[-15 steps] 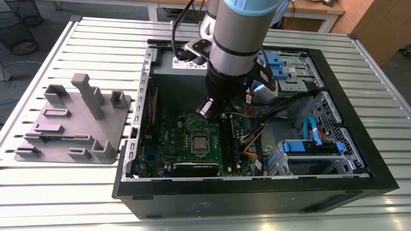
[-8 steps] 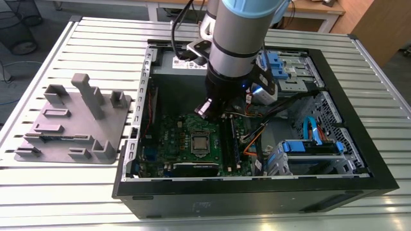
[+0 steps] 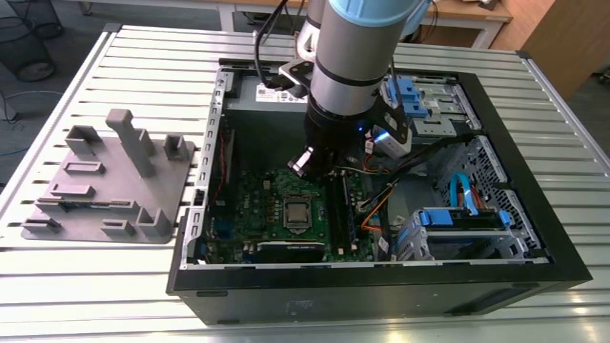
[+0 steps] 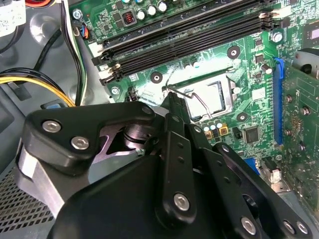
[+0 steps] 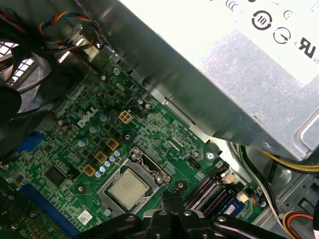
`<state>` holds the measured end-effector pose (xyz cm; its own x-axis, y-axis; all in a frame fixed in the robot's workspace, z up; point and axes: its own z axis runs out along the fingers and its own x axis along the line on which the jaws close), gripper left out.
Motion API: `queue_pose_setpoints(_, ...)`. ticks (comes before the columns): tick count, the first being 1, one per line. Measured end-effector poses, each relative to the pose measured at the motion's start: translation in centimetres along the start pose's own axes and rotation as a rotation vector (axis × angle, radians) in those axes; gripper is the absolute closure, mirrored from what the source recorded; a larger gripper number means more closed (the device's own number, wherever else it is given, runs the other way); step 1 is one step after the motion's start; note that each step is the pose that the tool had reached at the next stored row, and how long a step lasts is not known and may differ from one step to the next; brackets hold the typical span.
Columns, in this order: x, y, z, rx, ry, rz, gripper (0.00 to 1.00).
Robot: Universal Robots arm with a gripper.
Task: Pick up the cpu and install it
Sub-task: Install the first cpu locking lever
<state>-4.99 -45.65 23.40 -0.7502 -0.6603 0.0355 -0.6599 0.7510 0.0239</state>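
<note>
I see the cpu [image 5: 128, 187] lying flat in its socket on the green motherboard [image 5: 65, 149], inside the metal socket frame [image 5: 130, 186]; in the exterior view the cpu [image 3: 296, 213] sits mid-board in the open computer case [image 3: 533, 236]. My gripper [image 5: 172, 199] hangs just beside the socket, jaws closed together on nothing. The grey power supply box [image 5: 224, 64] is close above. On the exterior view's left, the grey plastic tray [image 3: 105, 179] rests on the slatted table [image 3: 96, 300]
</note>
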Motion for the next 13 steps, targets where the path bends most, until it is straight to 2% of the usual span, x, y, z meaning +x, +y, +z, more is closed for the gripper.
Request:
queue_pose_setpoints(9, 0.0, 0.0, 0.01, 0.0003, 0.0002, 0.0, 0.89)
queue_pose_setpoints(13, 0.02, -0.02, 0.11, 0.0055, 0.0051, 0.004, 0.89)
